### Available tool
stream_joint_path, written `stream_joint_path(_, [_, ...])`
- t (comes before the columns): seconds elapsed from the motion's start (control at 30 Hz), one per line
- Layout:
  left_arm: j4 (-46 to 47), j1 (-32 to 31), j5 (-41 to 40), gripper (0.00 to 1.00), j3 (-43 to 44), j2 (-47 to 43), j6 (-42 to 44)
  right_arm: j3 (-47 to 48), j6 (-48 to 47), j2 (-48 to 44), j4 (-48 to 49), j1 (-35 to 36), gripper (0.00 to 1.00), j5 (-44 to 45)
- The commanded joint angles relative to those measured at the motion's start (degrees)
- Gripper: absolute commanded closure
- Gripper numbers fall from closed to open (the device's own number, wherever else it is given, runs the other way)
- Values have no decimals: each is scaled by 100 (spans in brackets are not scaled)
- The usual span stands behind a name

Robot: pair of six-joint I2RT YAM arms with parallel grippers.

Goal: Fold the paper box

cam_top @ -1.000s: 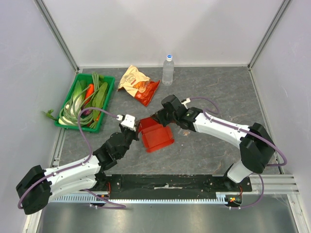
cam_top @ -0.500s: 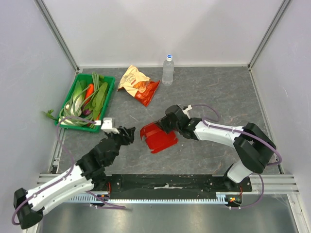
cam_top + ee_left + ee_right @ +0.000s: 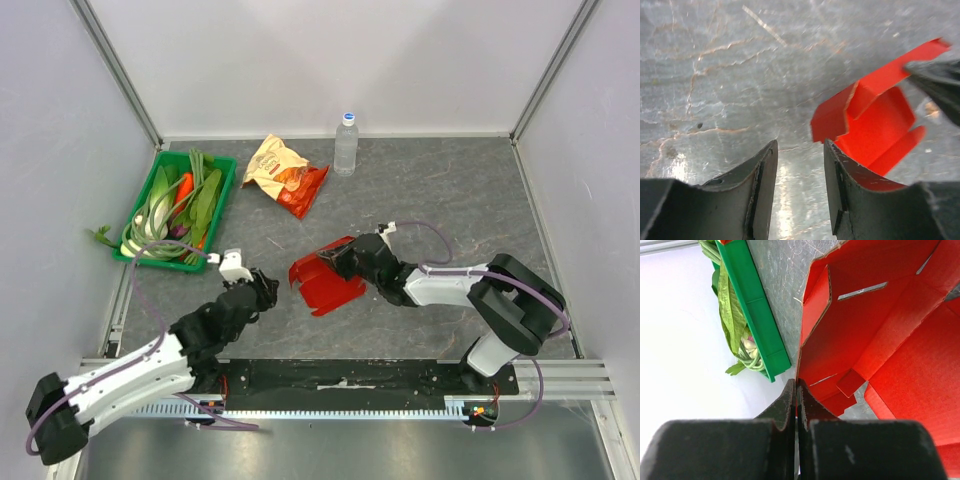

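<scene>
the paper box, a half-formed red shell with walls and flaps standing unevenly, sits near the middle of the table, open side up. the right gripper pinches one thin wall edge, its fingers pressed almost flat together on the cardboard. the left gripper hangs just beside the box's left flap, jaws spread and empty.

with only one narrow grip on the sheet, the likely trouble is a slip or a tear at that edge. any pull may also drag or swing the whole box across the table, since nothing pins its far side. if the left jaws close off the crease, they could crush the flap corner rather than fold it.

the green tray, snack bag and water bottle lie well apart, out of harm's way.
</scene>
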Motion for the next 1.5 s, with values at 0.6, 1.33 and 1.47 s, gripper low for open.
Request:
stream_joint_path(0.6, [4005, 688, 2160, 69, 200, 3186, 2178, -405, -267, 67, 1071, 14, 100, -21])
stream_joint_path(1.33, [5516, 442, 1783, 62, -520, 3511, 2362, -957, -653, 58, 1659, 136, 100, 217])
stream_joint_path(1.47, [5561, 407, 1695, 59, -626, 3537, 2353, -1143, -610, 208, 2126, 145, 100, 226])
